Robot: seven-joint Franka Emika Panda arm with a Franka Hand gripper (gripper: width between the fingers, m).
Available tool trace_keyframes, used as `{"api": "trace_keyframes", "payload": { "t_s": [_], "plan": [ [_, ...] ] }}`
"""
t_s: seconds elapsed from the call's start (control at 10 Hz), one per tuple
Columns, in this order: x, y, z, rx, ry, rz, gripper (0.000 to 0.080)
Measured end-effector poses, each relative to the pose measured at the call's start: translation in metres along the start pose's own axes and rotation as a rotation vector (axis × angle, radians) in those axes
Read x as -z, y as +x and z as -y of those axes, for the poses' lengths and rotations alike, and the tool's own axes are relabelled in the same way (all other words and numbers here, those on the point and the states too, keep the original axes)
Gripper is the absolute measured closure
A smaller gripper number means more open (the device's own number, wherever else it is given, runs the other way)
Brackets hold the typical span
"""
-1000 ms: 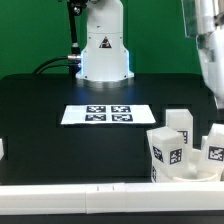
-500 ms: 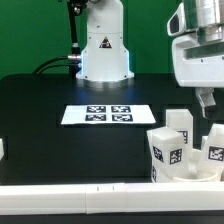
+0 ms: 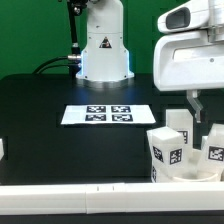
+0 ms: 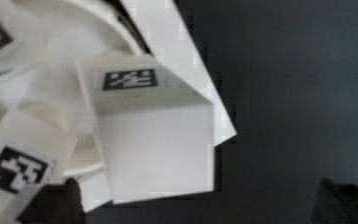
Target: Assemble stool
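Note:
Several chunky white stool legs with square tags stand clustered at the exterior view's lower right: one at the front [image 3: 166, 150], one behind it [image 3: 178, 124] and one at the right edge [image 3: 214, 150]. A rounded white piece [image 3: 190, 176], probably the seat, lies under them. My gripper [image 3: 205, 108] hangs just above the cluster, open and empty, with one grey finger [image 3: 193, 102] showing. In the wrist view a tagged leg [image 4: 158, 130] lies between the two dark fingertips [image 4: 51, 205], untouched by either.
The marker board [image 3: 108, 114] lies flat in the middle of the black table. The arm's white base [image 3: 105, 50] stands at the back. A white rail [image 3: 90, 190] runs along the front edge. A small white piece [image 3: 2, 148] sits at the far left edge.
My gripper has turned, staying just above the cluster of legs. The legs have not moved.

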State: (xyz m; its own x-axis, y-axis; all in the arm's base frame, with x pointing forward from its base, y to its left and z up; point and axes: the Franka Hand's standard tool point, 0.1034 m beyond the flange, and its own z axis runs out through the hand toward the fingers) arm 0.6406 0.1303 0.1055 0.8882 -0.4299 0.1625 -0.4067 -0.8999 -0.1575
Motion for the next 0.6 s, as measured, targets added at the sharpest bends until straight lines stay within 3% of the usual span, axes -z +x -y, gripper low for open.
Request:
{"api": "trace_keyframes", "payload": {
  "t_s": [0.1, 0.2, 0.4, 0.5, 0.6],
  "plan": [
    [0.0, 0.001, -0.002, 0.093, -0.013, -0.003, 0.015],
    [0.001, 0.005, -0.002, 0.325, -0.044, -0.009, 0.015],
    [-0.004, -0.005, -0.001, 0.761, -0.08, 0.053, 0.015],
    [-0.003, -0.003, 0.001, 0.798, -0.076, 0.025, 0.015],
    [-0.004, -0.002, -0.003, 0.847, -0.09, 0.027, 0.015]
  ]
}}
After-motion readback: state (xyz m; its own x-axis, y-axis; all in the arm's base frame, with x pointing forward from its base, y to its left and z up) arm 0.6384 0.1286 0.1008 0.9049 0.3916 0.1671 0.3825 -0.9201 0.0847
